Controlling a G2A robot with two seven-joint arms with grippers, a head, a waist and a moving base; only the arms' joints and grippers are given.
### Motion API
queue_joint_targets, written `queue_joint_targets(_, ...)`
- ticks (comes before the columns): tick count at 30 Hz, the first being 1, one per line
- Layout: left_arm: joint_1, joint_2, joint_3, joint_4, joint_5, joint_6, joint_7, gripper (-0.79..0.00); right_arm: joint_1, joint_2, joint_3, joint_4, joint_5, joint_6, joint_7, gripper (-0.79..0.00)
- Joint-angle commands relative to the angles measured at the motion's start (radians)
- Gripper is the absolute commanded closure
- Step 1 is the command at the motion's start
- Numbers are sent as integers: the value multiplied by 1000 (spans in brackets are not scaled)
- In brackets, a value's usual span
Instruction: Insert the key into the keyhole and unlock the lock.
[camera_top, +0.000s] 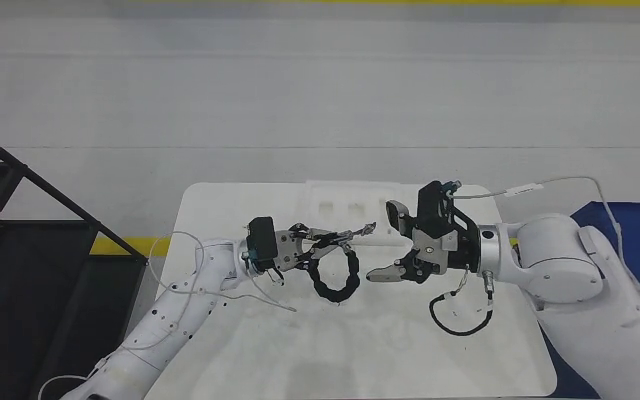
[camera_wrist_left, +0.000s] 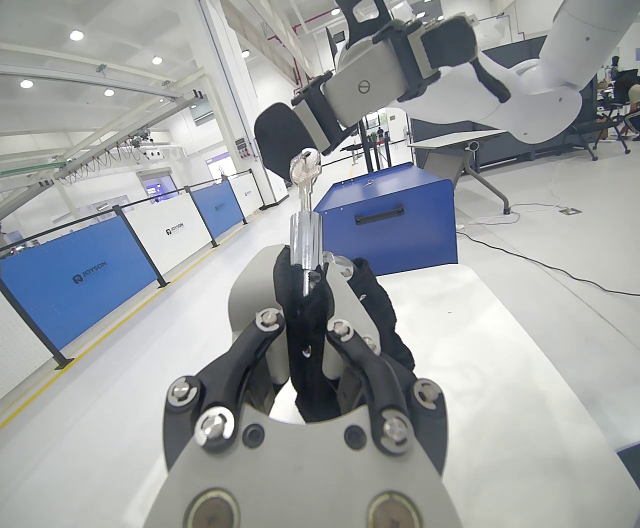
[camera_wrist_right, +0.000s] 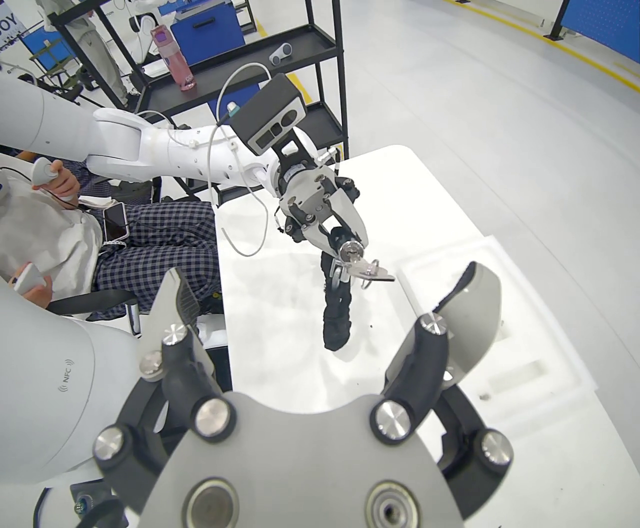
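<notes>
My left gripper (camera_top: 300, 245) is shut on the lock (camera_wrist_left: 304, 240), a chrome cylinder on a black sleeved cable (camera_top: 335, 280), held above the white table (camera_top: 250, 340). The silver key (camera_wrist_left: 305, 170) sticks out of the cylinder's keyhole, its head and ring pointing toward my right arm. The same key (camera_wrist_right: 372, 272) and lock (camera_wrist_right: 350, 248) appear in the right wrist view, with the cable (camera_wrist_right: 337, 310) hanging above the table. My right gripper (camera_top: 385, 243) stands open a short way from the key head, touching nothing. One of its black fingertips (camera_wrist_left: 274, 136) is just beside the key head.
A white foam tray (camera_top: 340, 200) with shallow recesses lies at the table's far side, under and behind the grippers. A black cable loop (camera_top: 460, 320) hangs from the right arm. A black shelf rack (camera_top: 40, 250) stands left of the table.
</notes>
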Motion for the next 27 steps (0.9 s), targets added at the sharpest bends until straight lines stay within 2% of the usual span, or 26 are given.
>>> queue_joint_targets(1, 6, 1, -5, -9, 2, 4, -24, 0, 0, 0, 0, 0, 0, 0, 0, -785)
queue_joint_targets(4, 14, 3, -10, -22, -18, -15, -72, 0, 0, 1, 2, -3, -20, 3, 1, -785)
queue_joint_targets(10, 13, 4, -22, -44, -69, -63, -149, 0, 37, 10, -26, -46, -260, -78, 129, -785)
queue_joint_targets(19, 0, 1, -22, -47, -120, -97, -240, 0, 75, 2, -88, -57, -396, -128, 34, -785)
queue_joint_targets(27, -9, -5, -14, -42, -139, -85, -262, 0, 108, -5, -158, -57, -396, -94, 66, -785)
